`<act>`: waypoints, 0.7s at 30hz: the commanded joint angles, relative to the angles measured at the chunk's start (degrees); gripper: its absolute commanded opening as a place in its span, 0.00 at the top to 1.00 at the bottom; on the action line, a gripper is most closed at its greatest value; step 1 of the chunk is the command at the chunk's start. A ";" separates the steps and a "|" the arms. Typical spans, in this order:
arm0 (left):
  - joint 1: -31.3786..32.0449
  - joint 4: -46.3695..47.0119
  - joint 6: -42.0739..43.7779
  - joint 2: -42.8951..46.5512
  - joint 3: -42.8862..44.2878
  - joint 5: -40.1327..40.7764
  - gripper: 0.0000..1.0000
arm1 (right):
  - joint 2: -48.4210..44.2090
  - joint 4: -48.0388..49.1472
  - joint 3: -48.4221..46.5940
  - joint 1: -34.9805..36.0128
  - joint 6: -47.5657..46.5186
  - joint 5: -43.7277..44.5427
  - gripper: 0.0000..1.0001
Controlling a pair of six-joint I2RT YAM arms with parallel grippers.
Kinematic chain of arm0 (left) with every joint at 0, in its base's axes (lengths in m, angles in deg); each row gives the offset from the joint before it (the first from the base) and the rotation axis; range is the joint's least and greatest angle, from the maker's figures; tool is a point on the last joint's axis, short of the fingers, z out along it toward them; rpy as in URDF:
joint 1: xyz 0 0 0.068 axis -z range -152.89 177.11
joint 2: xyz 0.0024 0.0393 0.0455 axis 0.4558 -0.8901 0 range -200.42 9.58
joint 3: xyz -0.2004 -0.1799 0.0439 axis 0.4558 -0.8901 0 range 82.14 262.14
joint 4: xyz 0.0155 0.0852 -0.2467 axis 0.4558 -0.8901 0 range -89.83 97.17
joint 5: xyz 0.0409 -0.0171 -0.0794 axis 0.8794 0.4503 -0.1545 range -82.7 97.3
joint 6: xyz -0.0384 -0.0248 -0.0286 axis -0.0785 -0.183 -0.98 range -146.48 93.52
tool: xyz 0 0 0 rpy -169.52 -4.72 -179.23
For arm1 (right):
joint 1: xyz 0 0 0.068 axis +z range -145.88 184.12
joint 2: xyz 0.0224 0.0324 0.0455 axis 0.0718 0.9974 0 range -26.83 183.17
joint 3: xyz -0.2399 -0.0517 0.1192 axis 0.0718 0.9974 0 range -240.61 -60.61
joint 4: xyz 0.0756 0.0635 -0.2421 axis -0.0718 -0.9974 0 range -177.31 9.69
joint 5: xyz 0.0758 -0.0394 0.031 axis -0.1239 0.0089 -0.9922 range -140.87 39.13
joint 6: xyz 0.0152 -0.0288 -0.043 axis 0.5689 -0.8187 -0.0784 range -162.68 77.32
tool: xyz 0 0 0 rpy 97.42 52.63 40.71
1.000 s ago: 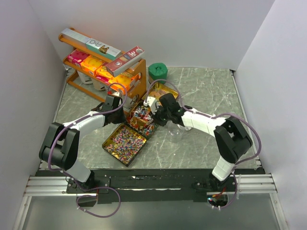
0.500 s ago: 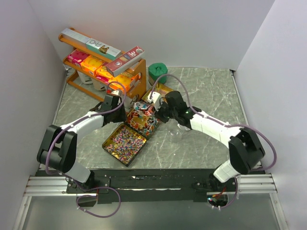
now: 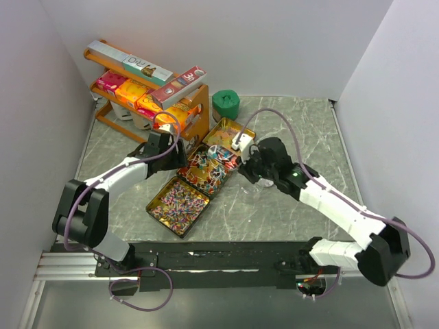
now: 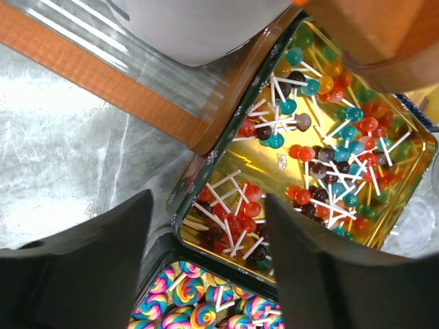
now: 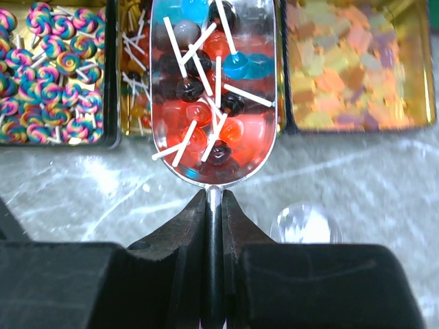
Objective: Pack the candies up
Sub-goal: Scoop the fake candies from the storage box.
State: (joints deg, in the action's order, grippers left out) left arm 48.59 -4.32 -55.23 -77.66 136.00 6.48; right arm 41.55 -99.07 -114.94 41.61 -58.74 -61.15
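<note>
Three open tins lie in a diagonal row. The near one holds rainbow swirl candies (image 3: 178,202), the middle tin (image 3: 209,166) red, blue and dark ball candies (image 4: 322,164), the far one orange-yellow candies (image 3: 228,133). My left gripper (image 3: 173,149) stands open at the middle tin's left corner, its fingers (image 4: 103,253) straddling the rim and gripping nothing. My right gripper (image 5: 214,199) is shut on the handle of a metal scoop (image 5: 212,89), which is heaped with ball candies and hovers over the middle tin's right edge.
A clear plastic cup (image 3: 250,186) stands on the marble just in front of the right gripper, also seen as cup (image 5: 305,223). A wooden rack (image 3: 147,89) of cardboard boxes sits at the back left, close behind the left gripper. A green container (image 3: 225,104) stands behind the tins.
The left gripper has opened from shut beside the middle tin. The right arm has drawn back to the right, lifting the loaded scoop out of the middle tin.
</note>
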 commanded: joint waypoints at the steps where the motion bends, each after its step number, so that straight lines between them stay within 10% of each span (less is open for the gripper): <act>1: 0.23 1.73 1.24 3.65 2.12 -0.94 0.17 | -5.71 -7.30 -0.78 -0.32 5.59 4.47 1.00; 5: 0.23 2.96 1.33 5.24 0.72 -0.59 0.00 | -8.78 -14.97 -2.98 -0.23 10.85 7.37 1.00; 21: 0.15 1.82 -0.34 6.38 -0.52 2.58 0.03 | -18.72 -38.18 -4.12 -0.23 27.39 10.11 1.00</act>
State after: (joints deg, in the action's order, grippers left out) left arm 48.59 -3.53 -54.67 -72.76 135.78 8.21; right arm 22.84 -130.46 -115.05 41.57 -36.20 -51.97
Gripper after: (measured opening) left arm 0.967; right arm 0.175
